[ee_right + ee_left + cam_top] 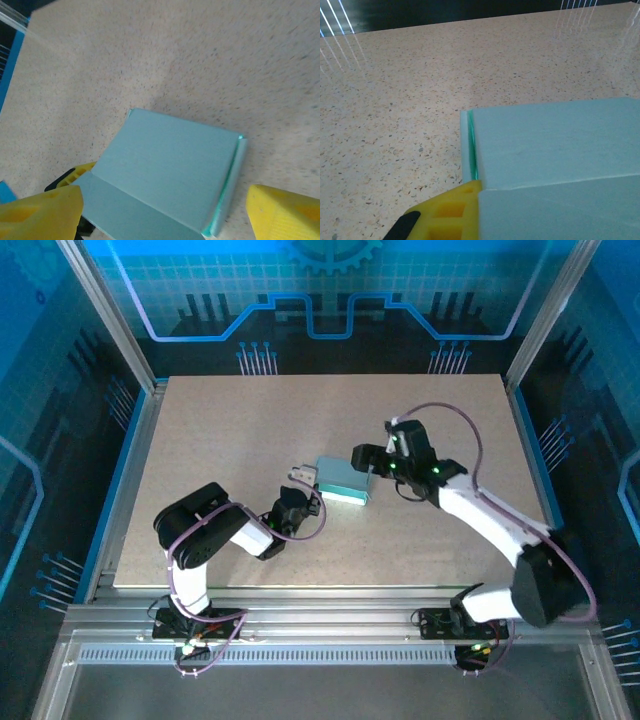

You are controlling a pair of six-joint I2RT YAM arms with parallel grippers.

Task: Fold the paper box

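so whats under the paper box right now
The paper box lies on the speckled table. One yellow finger of the left gripper pokes out from beneath its folded flap. Whatever else sits under the card is covered.

Robotics lab cell: aluminium frame [330,625], blue circuit-print panels [200,280], speckled table [230,430].

The top camera sits high behind the near edge, looking down over the whole table [200,440]. The left wrist camera skims low, very close, across the box [555,145]; the right wrist one looks steeply down on it. All three share it.
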